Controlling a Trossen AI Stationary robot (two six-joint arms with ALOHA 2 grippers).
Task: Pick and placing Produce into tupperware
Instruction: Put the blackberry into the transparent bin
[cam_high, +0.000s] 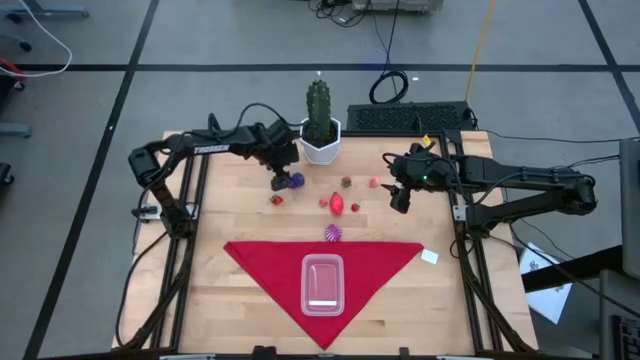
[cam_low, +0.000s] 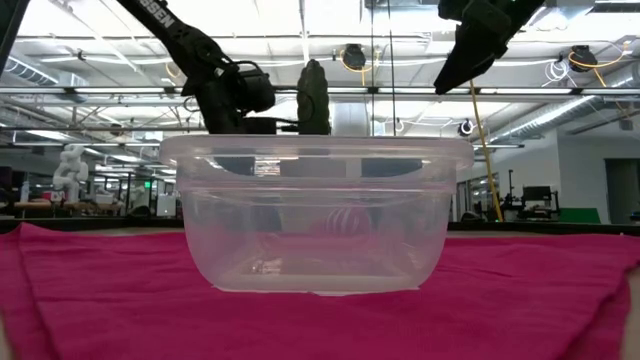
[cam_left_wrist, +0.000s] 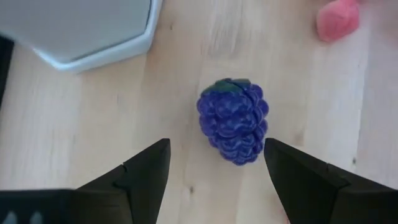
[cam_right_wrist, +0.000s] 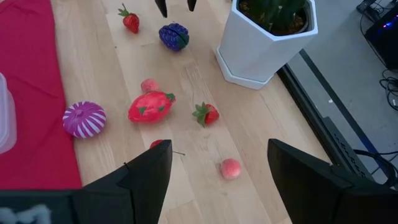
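tupperware (cam_high: 322, 283): clear, lidless, rectangular with rounded corners; sits on the red cloth (cam_high: 260, 262) near the table's front edge. nothing is seen inside it; the striped shape showing through its wall in the low view lies on the table behind it.
cactus pot (cam_high: 320, 146): white, angular, holds a tall green cactus (cam_high: 318, 110) at the table's back edge.
writing: white letters on the left arm (cam_high: 210, 150), reading "TROSSEN".
produce: dark purple berry (cam_left_wrist: 234, 121) on bare wood just beside the pot; small strawberry (cam_right_wrist: 130, 20) near it; large red piece (cam_right_wrist: 150, 106) mid-table with a pink bit (cam_right_wrist: 148, 85) touching or just beside it; second strawberry (cam_right_wrist: 206, 114); pink ball (cam_right_wrist: 230, 168); purple-white striped piece (cam_right_wrist: 84, 119) at the cloth's edge. all lie outside the container.
left gripper (cam_left_wrist: 214, 171): hangs over the purple berry, jaws apart on either side of it, not touching it.
right gripper (cam_right_wrist: 217, 177): raised over the table's right side, jaws apart, holding nothing.
other things: a white tag (cam_high: 429, 256) by the cloth's right corner; a keyboard (cam_high: 410, 118) behind the table.
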